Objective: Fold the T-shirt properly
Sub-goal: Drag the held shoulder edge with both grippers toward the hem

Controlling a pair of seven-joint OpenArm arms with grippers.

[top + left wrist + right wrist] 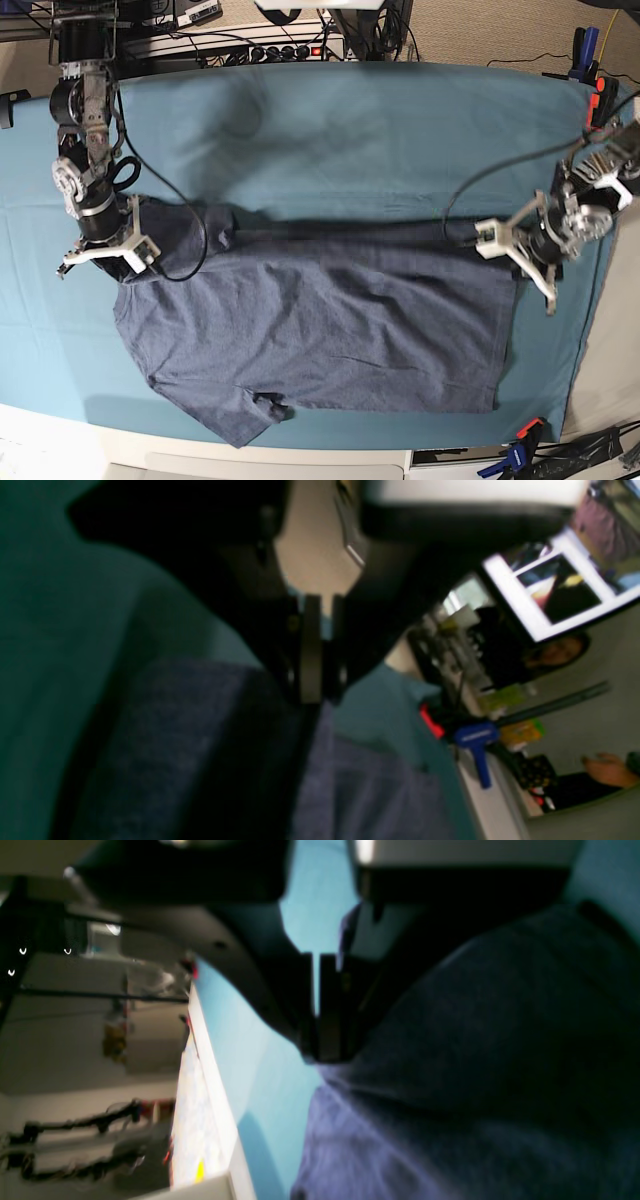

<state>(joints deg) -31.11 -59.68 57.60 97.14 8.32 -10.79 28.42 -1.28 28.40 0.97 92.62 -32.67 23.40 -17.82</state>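
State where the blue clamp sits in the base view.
The blue clamp sits at the bottom right corner, on the teal table cloth's front edge, below the T-shirt's lower right corner.

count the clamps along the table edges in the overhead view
2 visible: a blue and red clamp at the far right corner, another clamp at the near right edge; others may sit out of frame.

blurred: both wrist views | hidden: T-shirt (pixel 320 330) lettering
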